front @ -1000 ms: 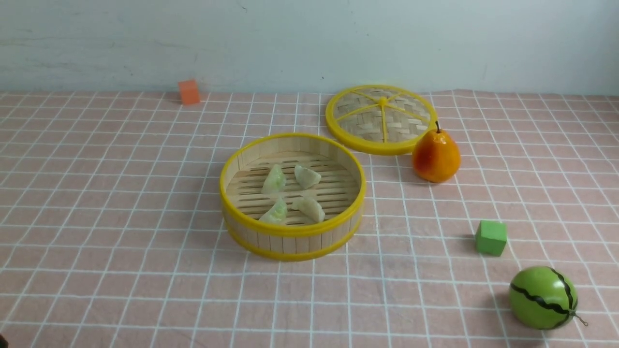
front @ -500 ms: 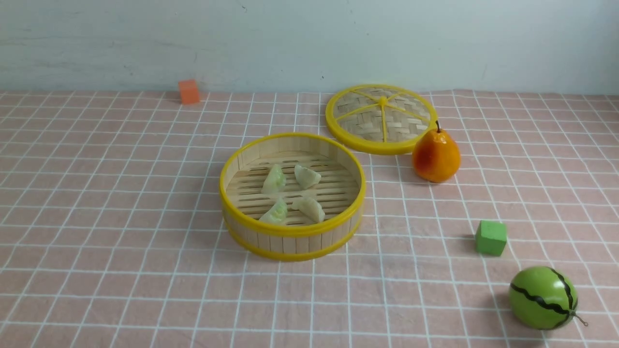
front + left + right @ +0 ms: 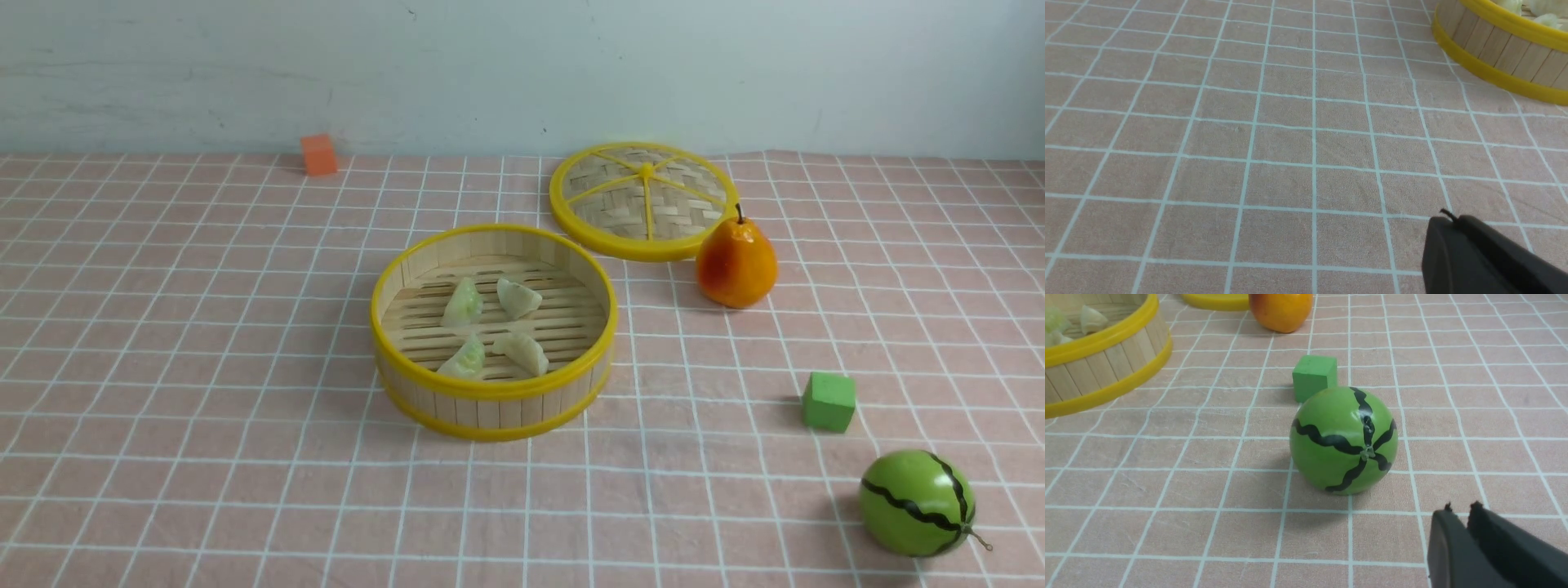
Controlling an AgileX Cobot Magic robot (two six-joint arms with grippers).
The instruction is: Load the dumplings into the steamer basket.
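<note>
The steamer basket (image 3: 493, 392) stands mid-table in the front view. Inside it lie the dumplings: two pale green ones (image 3: 463, 303) (image 3: 465, 359) and two cream-white ones (image 3: 518, 298) (image 3: 522, 351). Neither arm shows in the front view. In the left wrist view my left gripper (image 3: 1447, 220) is shut and empty above bare cloth, with the basket's wall (image 3: 1502, 53) well beyond it. In the right wrist view my right gripper (image 3: 1459, 510) is shut and empty just short of the toy watermelon; the basket (image 3: 1102, 363) with dumplings (image 3: 1092, 320) shows off to one side.
The woven yellow-rimmed lid (image 3: 643, 200) lies behind the basket, an orange pear (image 3: 735, 263) beside it. A green cube (image 3: 829, 400) and a toy watermelon (image 3: 916, 502) sit at the front right. An orange cube (image 3: 318, 154) is near the back wall.
A dark sliver at the front view's bottom left corner a second ago is gone now. Nothing else has moved.
</note>
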